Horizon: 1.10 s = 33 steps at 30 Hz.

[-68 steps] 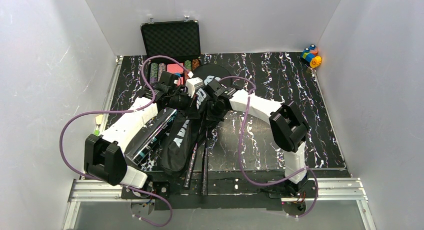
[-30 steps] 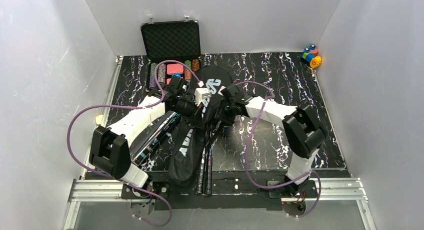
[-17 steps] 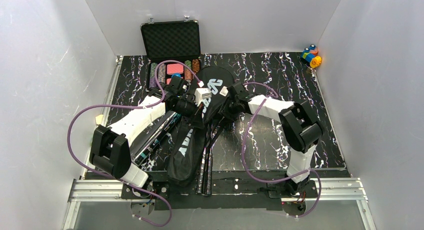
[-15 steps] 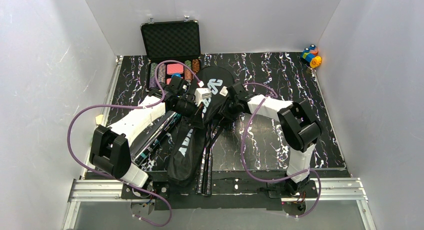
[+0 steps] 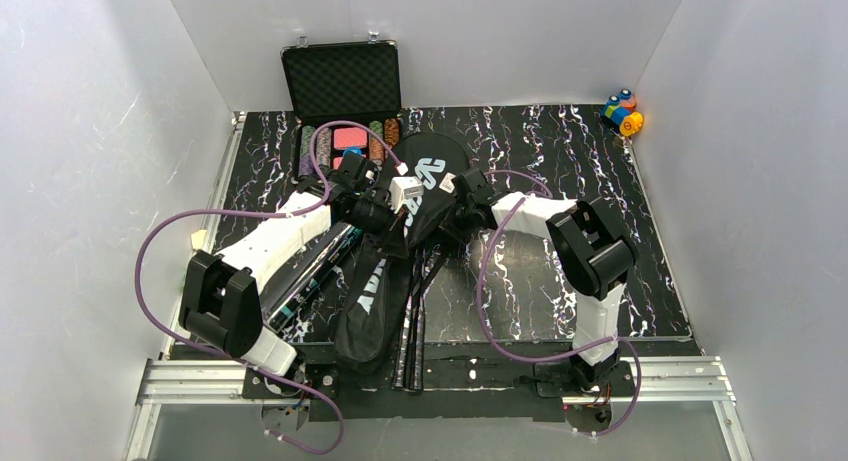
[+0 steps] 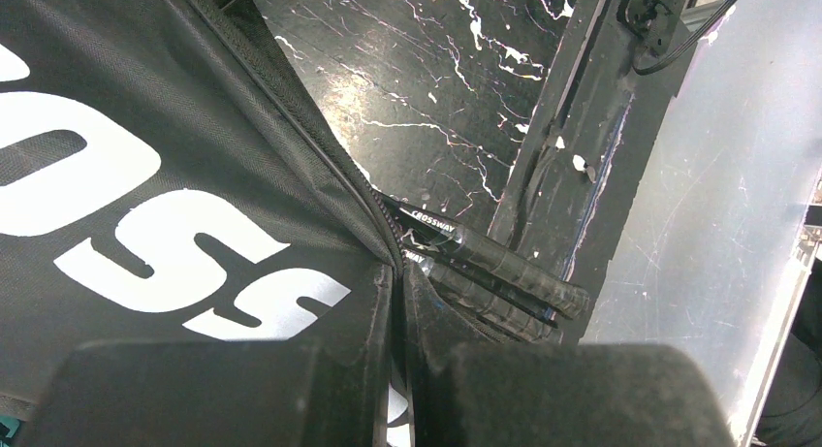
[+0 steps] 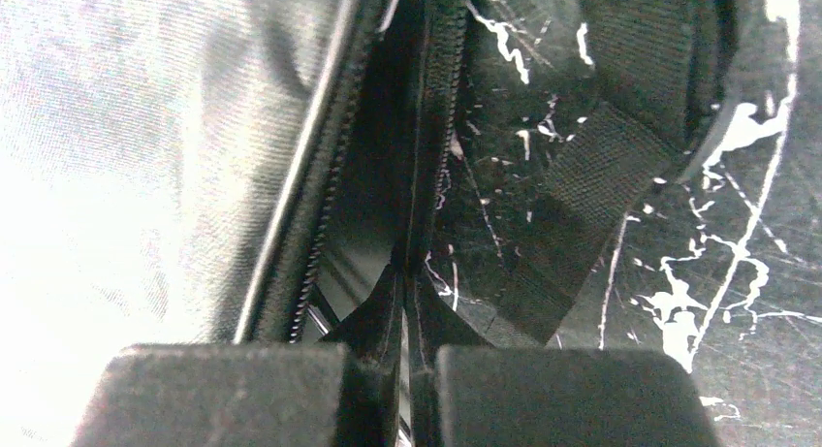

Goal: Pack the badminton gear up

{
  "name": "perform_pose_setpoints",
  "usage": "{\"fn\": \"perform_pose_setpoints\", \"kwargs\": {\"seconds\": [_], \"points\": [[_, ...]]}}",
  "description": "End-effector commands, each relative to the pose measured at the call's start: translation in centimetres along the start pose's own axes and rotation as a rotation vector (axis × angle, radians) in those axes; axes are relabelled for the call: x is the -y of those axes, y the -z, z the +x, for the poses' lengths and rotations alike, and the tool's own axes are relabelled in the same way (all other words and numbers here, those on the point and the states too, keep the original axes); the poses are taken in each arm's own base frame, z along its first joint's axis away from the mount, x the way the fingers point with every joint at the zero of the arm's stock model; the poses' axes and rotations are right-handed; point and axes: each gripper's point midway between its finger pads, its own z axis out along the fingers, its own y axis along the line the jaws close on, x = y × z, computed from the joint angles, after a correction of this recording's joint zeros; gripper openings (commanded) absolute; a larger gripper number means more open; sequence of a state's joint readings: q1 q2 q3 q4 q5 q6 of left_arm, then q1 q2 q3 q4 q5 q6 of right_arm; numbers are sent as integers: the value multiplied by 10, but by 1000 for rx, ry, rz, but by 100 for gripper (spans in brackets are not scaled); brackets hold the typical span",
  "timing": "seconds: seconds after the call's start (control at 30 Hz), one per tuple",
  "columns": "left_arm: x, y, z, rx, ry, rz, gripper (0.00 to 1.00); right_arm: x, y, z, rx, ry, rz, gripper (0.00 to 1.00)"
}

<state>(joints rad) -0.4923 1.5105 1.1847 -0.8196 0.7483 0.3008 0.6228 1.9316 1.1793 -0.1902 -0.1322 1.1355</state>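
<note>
Left claw (image 6: 397, 306) on bag (image 6: 145, 98) edge (tight)

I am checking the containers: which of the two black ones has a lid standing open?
The poker chip case at the far edge: its foam-lined lid stands upright. The racket bag lies flat.

My racket bag (image 5: 372, 281) is black with bold white lettering, and its zipper (image 7: 426, 108) is black too. The two racket handles (image 6: 504, 272) are black, each with small white CROSSWAY print. The tube (image 5: 310, 271) is black with teal print. The table top (image 5: 570, 151) is black, veined white like marble. The poker chip case (image 5: 340, 76) is black. The toy blocks (image 5: 622, 113) are blue, orange and yellow. My arms (image 5: 265, 246) are white with black joints and purple cables.
</note>
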Motion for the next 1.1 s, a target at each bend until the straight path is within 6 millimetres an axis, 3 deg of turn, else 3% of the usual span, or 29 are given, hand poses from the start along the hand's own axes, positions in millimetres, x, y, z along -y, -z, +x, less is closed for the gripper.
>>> {"fn": "perform_pose_setpoints", "kwargs": {"seconds": [0.0, 0.13, 0.33, 0.53, 0.8, 0.87, 1.07], "points": [[19, 2, 3, -7, 6, 71, 3, -10, 17, -5, 54, 23, -55, 1], [15, 0, 2, -4, 10, 59, 9, -8, 50, -5, 107, 64, -78, 1], [18, -1, -12, 31, -9, 57, 37, -25, 106, 1, 135, 121, -143, 1], [27, -5, -34, 66, -77, 78, 46, -44, 148, 4, 137, 150, -175, 1], [32, -22, -48, 58, -46, 155, 50, -53, 174, 7, 134, 173, -189, 1], [34, -29, -45, 43, -40, 168, 54, -54, 176, 8, 135, 175, -194, 1], [44, -41, -42, 29, -36, 207, 55, -55, 177, 11, 113, 173, -195, 1]]}}
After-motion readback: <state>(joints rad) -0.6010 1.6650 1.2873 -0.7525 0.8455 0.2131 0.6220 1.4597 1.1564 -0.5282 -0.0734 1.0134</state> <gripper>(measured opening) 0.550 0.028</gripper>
